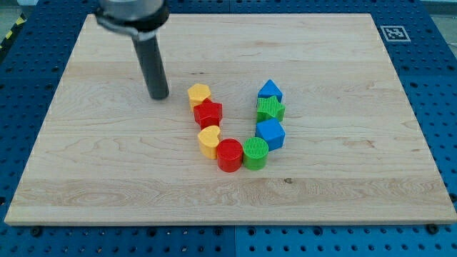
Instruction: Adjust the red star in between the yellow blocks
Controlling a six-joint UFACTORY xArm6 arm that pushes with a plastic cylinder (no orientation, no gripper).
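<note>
Now, in the one camera view, my tip (158, 96) rests on the wooden board (343, 185), clear of every block, to the left of and slightly farther away than the yellow hexagonal block (199, 93). No claw exists on this rig, only the bare rod, so nothing is gripped. The red star (208, 113) sits between that yellow block on its far side and the yellow heart (208, 140) on its near side, apparently touching both. The heart touches the red cylinder (229, 155), which sits against the green cylinder (255, 153). Up the right side run a blue cube, a green star (270, 108) and another blue block (269, 90).

I judge the star light, rigid and quick to slide on smooth wood. Pushing off-centre on a point would likely spin it; a flat shove at mid-side suits better.
</note>
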